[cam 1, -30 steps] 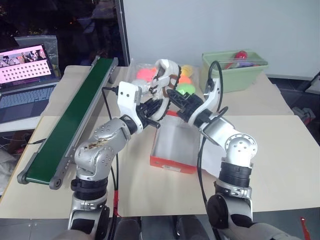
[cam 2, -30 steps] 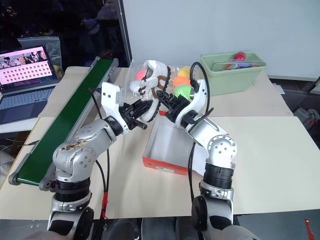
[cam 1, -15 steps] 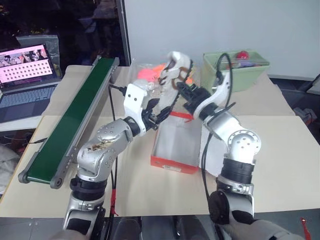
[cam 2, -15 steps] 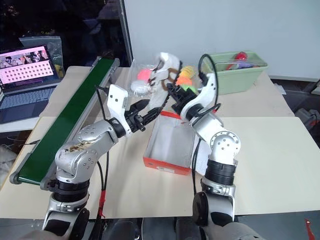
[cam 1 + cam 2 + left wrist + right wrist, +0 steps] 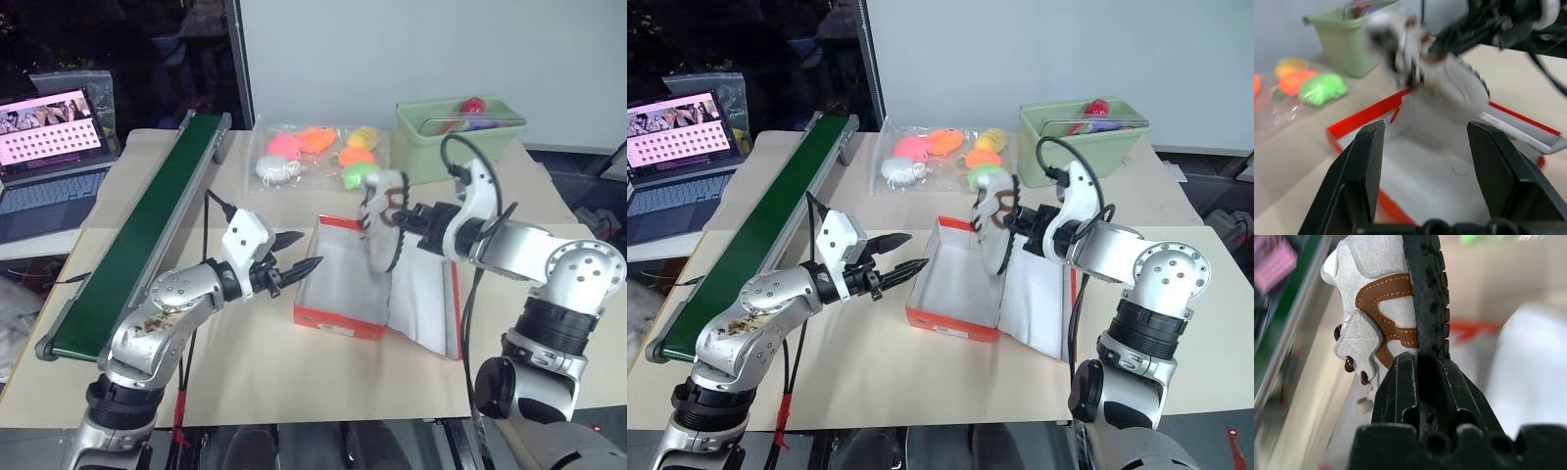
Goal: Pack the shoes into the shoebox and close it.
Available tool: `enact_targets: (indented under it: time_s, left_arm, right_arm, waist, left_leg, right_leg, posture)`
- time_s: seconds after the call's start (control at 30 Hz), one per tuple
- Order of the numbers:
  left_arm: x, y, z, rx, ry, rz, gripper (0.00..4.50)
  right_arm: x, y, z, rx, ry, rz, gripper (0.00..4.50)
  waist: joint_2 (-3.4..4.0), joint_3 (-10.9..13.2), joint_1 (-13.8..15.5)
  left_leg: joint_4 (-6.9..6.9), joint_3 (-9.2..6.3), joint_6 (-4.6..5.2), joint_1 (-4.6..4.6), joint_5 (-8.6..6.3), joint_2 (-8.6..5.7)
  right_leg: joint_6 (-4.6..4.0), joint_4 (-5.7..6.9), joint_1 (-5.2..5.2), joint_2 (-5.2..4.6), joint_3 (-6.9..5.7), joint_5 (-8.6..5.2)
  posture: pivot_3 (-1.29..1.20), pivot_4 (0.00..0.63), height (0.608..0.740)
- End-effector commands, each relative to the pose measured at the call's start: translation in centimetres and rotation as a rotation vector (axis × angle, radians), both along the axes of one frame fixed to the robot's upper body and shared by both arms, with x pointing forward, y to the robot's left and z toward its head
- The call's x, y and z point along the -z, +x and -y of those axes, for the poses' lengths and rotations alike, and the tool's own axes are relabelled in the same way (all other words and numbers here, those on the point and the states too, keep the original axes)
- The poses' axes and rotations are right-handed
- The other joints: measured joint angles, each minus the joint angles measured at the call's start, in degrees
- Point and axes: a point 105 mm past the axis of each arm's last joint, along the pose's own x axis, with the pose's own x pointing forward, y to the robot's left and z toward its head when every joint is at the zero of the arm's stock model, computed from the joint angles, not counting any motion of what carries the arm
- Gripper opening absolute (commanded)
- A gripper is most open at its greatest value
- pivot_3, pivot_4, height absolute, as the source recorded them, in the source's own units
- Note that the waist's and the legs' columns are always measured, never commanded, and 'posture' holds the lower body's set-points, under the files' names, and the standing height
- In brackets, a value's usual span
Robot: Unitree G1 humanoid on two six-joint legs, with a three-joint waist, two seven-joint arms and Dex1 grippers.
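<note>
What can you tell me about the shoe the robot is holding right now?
The shoe is small and cream white, suede-like, with brown stitched trim, dark eyelets and a black treaded sole. The right gripper is shut on its sole edge, holding it tipped on its side in the air above the open shoebox, touching nothing else.

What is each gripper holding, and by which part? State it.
The right gripper pinches the shoe by its black sole, above the open shoebox. The left gripper is open and holds nothing.
</note>
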Motion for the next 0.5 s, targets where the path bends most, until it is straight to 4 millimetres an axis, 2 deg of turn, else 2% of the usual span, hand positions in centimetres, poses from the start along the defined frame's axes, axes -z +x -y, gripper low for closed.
enact_targets:
  time_s: [0.03,0.23,0.5]
  left_arm:
    - [-0.9,-0.2,0.8,0.031,-0.006,0.060,2.86]
    - [-1.1,-0.3,0.8,0.022,0.000,0.078,2.86]
    - [-1.7,-0.3,0.1,-0.009,0.011,0.097,2.86]
  right_arm:
    - [-0.1,-0.3,0.0,-0.035,-0.008,-0.024,0.12]
    - [2.6,-0.3,-0.3,0.008,-0.012,-0.144,0.12]
    - [5.3,-1.2,-2.0,0.062,0.034,-0.226,0.12]
  waist:
    - [0.00,0.0,0.0]
    - [0.00,0.0,0.1]
    - [0.00,0.0,-0.1]
  left_leg:
    - [0.00,0.00,0.01,-0.03,-0.01,0.00]
    - [0.00,-0.01,0.02,-0.07,-0.01,0.00]
    - [0.00,-0.02,0.02,-0.07,-0.01,0.02]
  right_leg:
    - [0.00,-0.01,-0.02,0.00,0.00,0.00]
    - [0.03,-0.02,-0.04,0.00,-0.01,0.01]
    - [0.03,-0.01,-0.05,0.01,0.00,0.01]
  posture:
    - [0.00,0.150,0.729]
    - [0.00,0.150,0.729]
    - [0.00,0.150,0.729]
